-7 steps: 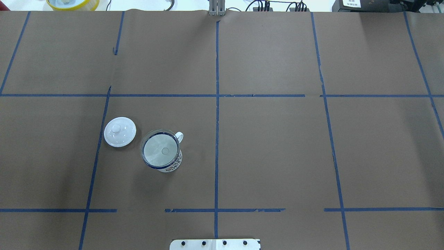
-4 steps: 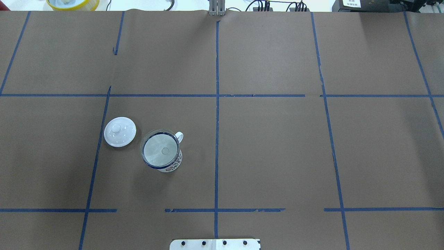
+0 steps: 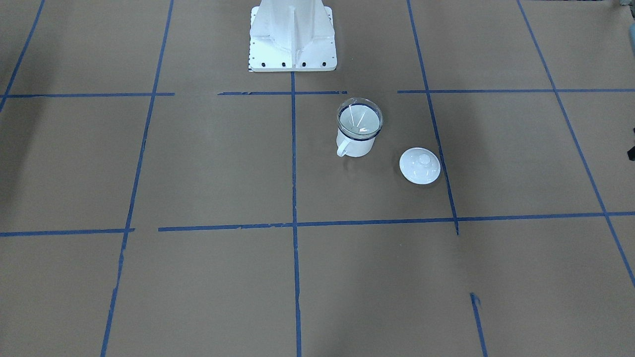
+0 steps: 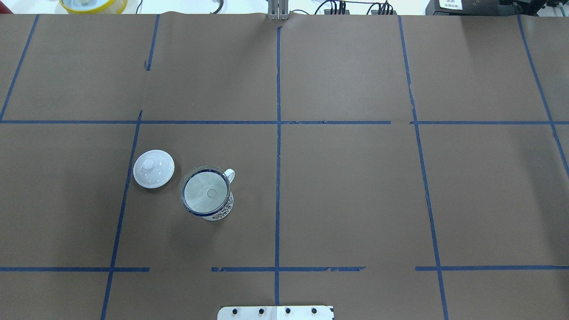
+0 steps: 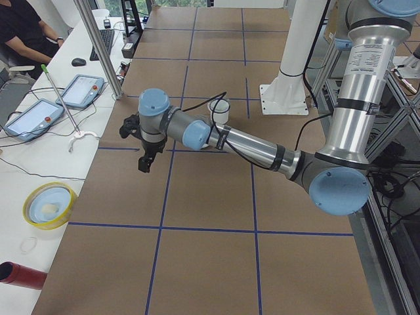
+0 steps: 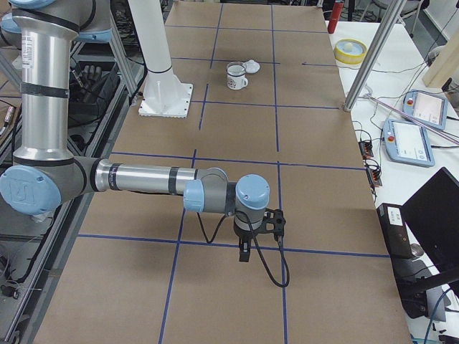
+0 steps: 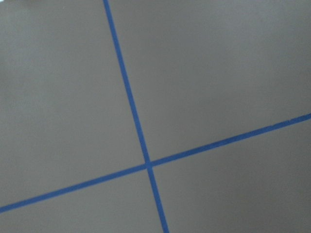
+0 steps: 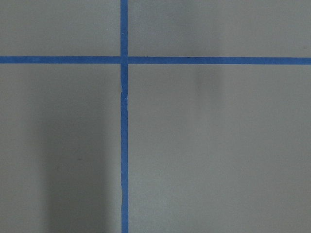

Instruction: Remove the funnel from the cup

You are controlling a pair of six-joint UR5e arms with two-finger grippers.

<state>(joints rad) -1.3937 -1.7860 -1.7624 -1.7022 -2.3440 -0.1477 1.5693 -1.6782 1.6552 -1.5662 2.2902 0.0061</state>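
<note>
counter (image 4: 355, 200): cup on robot's left half | left pincer (image 5: 142, 165), right pincer (image 6: 244, 254): far from cup, open | cup (image 3: 354, 145): upright | funnel (image 3: 359, 119): seated in cup; best to pinch its rim, lift straight up

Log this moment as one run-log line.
funnel: seated in cup; lid: beside cup, apart; left pincer: away from cup, open; right pincer: likewise

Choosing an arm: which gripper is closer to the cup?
Left. The left gripper hangs over the same table half as the cup; the right gripper hangs near the opposite end.
</note>
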